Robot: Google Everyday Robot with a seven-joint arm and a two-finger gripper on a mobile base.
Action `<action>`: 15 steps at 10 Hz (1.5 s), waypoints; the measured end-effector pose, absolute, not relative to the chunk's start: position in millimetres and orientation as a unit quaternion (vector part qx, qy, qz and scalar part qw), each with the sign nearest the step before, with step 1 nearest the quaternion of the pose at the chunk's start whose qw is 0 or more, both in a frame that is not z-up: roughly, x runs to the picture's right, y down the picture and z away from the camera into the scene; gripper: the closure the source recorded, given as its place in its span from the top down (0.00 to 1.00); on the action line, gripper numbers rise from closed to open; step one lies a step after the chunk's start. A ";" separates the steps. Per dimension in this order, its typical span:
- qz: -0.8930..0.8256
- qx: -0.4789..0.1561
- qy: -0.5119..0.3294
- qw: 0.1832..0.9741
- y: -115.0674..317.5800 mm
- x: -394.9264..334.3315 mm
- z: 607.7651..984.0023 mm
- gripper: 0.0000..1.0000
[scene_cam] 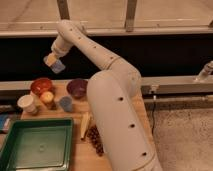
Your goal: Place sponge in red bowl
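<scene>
My gripper (53, 62) hangs at the end of the white arm (95, 50), high above the left part of the table. It is shut on a sponge (58, 66) that is blue with a pale yellow side. The red bowl (41, 86) stands on the wooden table below the gripper, slightly to its left. The sponge is well above the bowl and does not touch it.
A purple bowl (77, 88) stands right of the red bowl. In front are a white cup (27, 103), a yellow-orange object (47, 97) and a blue cup (66, 103). A green tray (35, 145) lies front left, with a banana (85, 125) and grapes (95, 140) beside it.
</scene>
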State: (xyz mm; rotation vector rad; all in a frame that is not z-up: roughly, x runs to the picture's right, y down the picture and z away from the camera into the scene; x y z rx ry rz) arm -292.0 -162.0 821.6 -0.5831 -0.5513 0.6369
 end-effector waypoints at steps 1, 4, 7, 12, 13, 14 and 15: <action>0.314 -0.277 -0.273 0.866 -147.5 -287.0 819.2 0.00; 0.307 -0.299 -0.294 0.854 -113.4 -307.7 808.8 0.00; 0.285 -0.325 -0.310 0.847 -104.6 -328.6 820.0 0.00; 0.249 -0.358 -0.325 0.839 -99.5 -374.6 841.5 0.00; 0.244 -0.363 -0.327 0.838 -98.1 -379.7 844.0 0.00; 0.242 -0.368 -0.330 0.835 -96.7 -382.9 846.0 0.00; 0.242 -0.370 -0.333 0.833 -95.0 -384.0 848.3 0.00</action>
